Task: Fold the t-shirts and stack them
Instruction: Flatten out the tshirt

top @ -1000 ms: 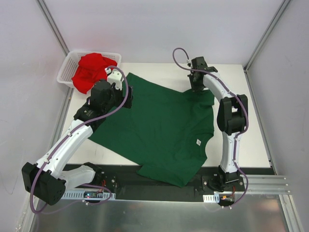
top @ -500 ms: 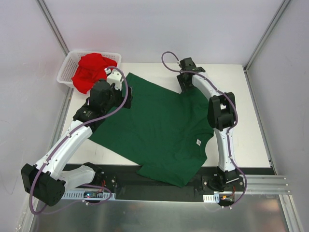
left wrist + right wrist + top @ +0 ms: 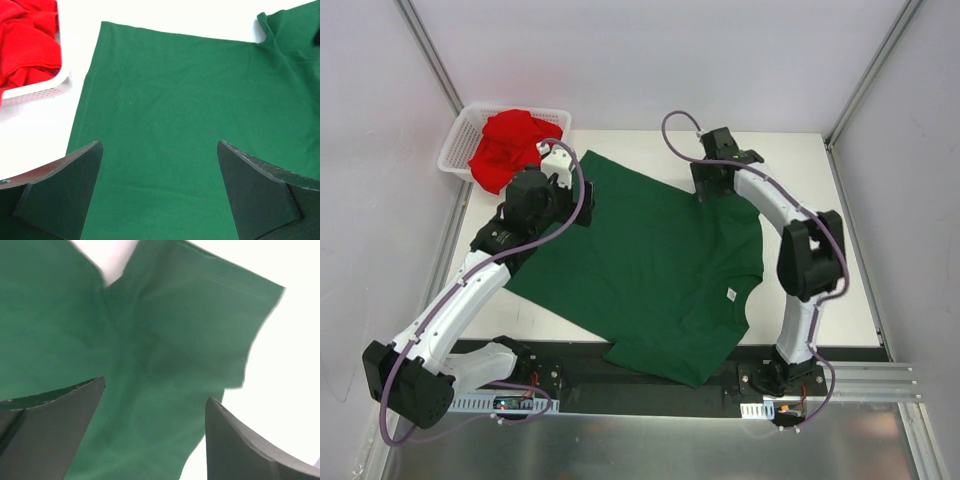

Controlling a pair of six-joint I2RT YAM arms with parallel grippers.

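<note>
The green t-shirt [image 3: 650,260] is spread flat on the counter [image 3: 825,190] for folding; the left gripper [image 3: 157,150] and right gripper [image 3: 155,390] are held apart above it, nothing clamped.

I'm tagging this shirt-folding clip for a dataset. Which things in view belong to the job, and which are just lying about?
Part of the job:
- dark green t-shirt, spread out flat
- red t-shirt, crumpled in a heap

Just there:
- white mesh basket, holding the red shirt
- white table, under the green shirt
</note>
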